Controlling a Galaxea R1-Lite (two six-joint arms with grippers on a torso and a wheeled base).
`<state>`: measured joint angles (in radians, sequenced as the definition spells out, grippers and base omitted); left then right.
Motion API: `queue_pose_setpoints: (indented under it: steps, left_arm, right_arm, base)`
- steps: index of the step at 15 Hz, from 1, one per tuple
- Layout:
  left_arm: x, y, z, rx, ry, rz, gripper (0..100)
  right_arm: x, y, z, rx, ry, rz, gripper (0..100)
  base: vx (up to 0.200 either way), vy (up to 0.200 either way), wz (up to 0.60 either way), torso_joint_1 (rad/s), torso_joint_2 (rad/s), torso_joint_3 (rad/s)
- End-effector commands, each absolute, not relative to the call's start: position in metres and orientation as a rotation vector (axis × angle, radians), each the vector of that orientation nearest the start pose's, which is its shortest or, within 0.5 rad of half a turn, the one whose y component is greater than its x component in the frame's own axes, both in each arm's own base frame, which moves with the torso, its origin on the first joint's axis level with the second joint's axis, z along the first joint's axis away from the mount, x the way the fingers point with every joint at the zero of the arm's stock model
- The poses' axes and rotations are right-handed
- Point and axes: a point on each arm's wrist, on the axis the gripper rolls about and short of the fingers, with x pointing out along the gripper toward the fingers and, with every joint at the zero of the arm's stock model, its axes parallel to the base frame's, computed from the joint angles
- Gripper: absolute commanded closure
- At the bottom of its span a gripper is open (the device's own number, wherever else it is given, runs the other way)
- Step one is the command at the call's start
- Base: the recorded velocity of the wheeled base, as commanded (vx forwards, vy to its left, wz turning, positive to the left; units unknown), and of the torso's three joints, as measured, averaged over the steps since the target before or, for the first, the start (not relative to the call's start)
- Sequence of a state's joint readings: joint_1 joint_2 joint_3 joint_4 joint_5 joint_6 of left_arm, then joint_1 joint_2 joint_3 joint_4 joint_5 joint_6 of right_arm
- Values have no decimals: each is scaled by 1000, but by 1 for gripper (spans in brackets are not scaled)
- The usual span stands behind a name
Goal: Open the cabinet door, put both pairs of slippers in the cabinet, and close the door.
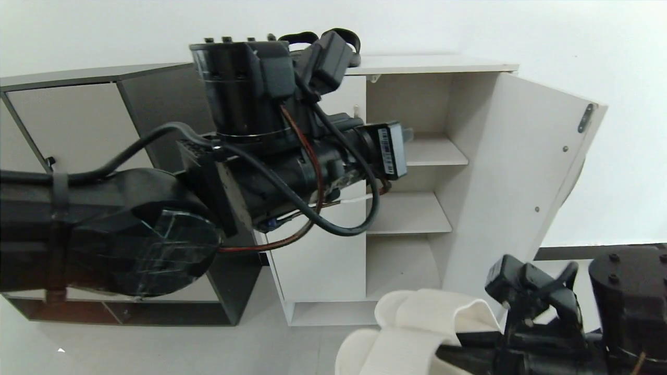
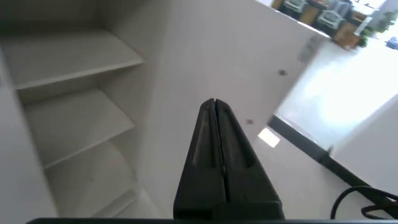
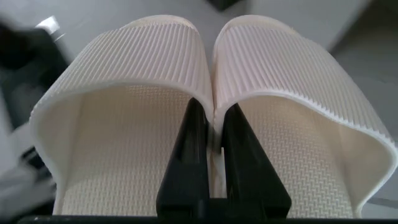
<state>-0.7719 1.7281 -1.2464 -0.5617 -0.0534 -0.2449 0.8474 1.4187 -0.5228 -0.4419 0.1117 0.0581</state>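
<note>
- The cabinet [image 1: 432, 63] stands with its door [image 1: 516, 172] swung open.
- The left gripper [image 2: 215, 109], jaws pressed together and empty, hovers before the cabinet's shelves [image 2: 74, 56].
- The right gripper [image 3: 213, 115] pinches the cream slippers [image 3: 124, 81] together, outside the cabinet near its door.

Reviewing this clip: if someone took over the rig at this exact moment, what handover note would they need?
Left gripper: shut, holding nothing, up in front of the cabinet.
Right gripper: shut on the white slippers, pinching the pair's touching inner sides, low in front of the cabinet.
Done: the cabinet door stands open. No slippers on the shelves that show.
Left: set the white pair inside, get the second pair in, close the door. The dark shapes on the cabinet top behind the left arm may be that pair; I cannot tell.
</note>
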Motion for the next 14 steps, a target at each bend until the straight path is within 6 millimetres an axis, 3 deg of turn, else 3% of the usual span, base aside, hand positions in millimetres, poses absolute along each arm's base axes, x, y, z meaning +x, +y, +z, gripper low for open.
queue_pose_setpoints:
  steps: [1,3,4,5,7,8,11,14]
  left_arm:
    - [209,-175,316,-246,-72,-708,100]
    - [158,-108,304,-89,-82,-505,100]
    - [137,-84,294,-25,-57,-377,100]
    - [103,-55,281,-4,-41,-248,100]
    - [60,-22,265,-21,-59,-61,100]
    - [21,4,231,-12,-40,147,100]
    - [-29,13,172,-7,-49,365,100]
    - [-39,9,119,12,10,445,100]
  right_arm:
    - [173,186,162,-41,501,727,100]
    - [200,208,160,-2,468,475,100]
    - [208,213,158,2,457,403,100]
    - [216,218,154,-6,442,331,100]
    - [224,221,148,-9,424,281,100]
    - [230,221,143,-10,421,267,100]
    - [229,220,140,-32,428,269,100]
    - [230,223,135,-40,438,269,100]
  base:
    - [0,0,0,0,0,0]
    - [0,0,0,0,0,0]
    - [0,0,0,0,0,0]
    - [0,0,0,0,0,0]
    - [0,0,0,0,0,0]
    - [0,0,0,0,0,0]
    - [0,0,0,0,0,0]
    - [0,0,0,0,0,0]
